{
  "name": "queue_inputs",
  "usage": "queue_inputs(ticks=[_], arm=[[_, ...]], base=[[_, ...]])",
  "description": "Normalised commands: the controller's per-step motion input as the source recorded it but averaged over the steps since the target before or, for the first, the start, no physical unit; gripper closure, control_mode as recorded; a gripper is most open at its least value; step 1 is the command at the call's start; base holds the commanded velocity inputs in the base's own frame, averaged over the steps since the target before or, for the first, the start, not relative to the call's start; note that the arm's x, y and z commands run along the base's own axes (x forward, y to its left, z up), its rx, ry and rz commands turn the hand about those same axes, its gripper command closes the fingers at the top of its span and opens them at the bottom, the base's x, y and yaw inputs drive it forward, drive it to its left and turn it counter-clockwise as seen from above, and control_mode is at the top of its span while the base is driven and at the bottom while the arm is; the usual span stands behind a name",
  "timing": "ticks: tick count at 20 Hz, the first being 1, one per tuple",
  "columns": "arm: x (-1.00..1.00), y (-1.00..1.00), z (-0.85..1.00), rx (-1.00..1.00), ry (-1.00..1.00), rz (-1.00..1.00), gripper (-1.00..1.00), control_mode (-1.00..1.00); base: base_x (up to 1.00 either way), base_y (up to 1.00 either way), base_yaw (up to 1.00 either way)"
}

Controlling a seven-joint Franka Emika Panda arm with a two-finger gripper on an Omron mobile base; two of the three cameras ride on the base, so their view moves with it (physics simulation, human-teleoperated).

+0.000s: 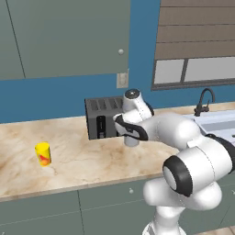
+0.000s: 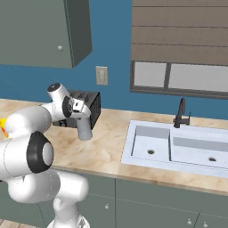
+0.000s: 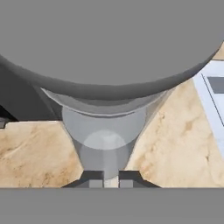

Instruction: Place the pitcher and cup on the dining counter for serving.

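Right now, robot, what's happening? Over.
Gripper shut on pitcher beside toaster. Cup alone on counter. Nothing blocking. Over.

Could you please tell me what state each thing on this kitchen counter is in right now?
pitcher: upright on the counter by the toaster, lid on, gripped by the tool.
tool: shut on the pitcher.
cup: upright on the counter, well apart from the arm, untouched.
toaster: standing against the wall, slots look empty.
faucet: no water running.
sink: both basins empty.

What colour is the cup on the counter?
Yellow with a red-orange mark; the cup shows best in the left base view.
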Motion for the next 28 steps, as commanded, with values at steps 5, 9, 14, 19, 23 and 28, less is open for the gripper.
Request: queue_inputs(ticks=[5, 9, 14, 19, 23, 28], arm=[[0.0, 0.0, -0.03, 0.0, 0.0, 0.0, 1.0, -1.0], [-0.08, 0.0, 0.07, 0.0, -0.11, 0.0, 1.0, -1.0], [-0.43, -0.04, 0.52, 0.0, -0.34, 0.0, 1.0, -1.0], [-0.5, -0.13, 0.69, 0.02, -0.38, 0.0, 1.0, -1.0], [-0.62, -0.27, 0.68, 0.07, -0.43, 0.01, 1.0, -1.0], [-0.65, -0.41, 0.52, 0.16, -0.41, 0.03, 1.0, -1.0]], base=[[0.0, 0.0, 0.0], [0.0, 0.0, 0.0], [0.0, 0.0, 0.0], [0.0, 0.0, 0.0], [0.0, 0.0, 0.0], [0.0, 0.0, 0.0]])
